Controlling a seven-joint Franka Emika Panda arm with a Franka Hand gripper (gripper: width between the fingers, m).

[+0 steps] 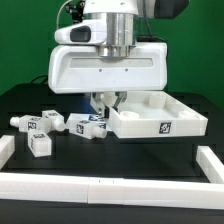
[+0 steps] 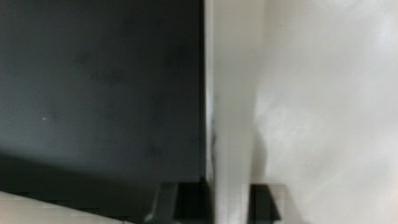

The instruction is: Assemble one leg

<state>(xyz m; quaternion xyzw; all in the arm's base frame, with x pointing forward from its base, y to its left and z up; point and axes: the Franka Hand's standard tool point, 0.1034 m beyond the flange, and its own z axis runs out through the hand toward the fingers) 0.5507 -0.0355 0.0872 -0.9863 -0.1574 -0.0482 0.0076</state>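
Plainly, in the exterior view the gripper [image 1: 103, 103] is low at the tabletop [image 1: 140, 126], with its fingers down at the nine o'clock wall of that white tray-shaped part, not at any peg. The legs [image 1: 38, 122], stubby white pegs with square tags, lie loose on the black table [image 1: 30, 95], scattered from eight to nine o'clock of the tabletop. The nearest leg [image 1: 88, 126] lies just beside the fingers, on its side and untouched. I judge the arm is there to grip or shift the tabletop first, so that a corner socket sits steady before a leg goes in. No leg is fitted yet.

From the wrist view, a blurred white wall of the tabletop [image 2: 320, 100] runs straight between the two dark fingertips [image 2: 178, 200], with the table [image 2: 89, 90] dark on one side. The fingers straddle that wall closely, one on each face. They press on it and grip it, though the picture is soft. No leg shows here.
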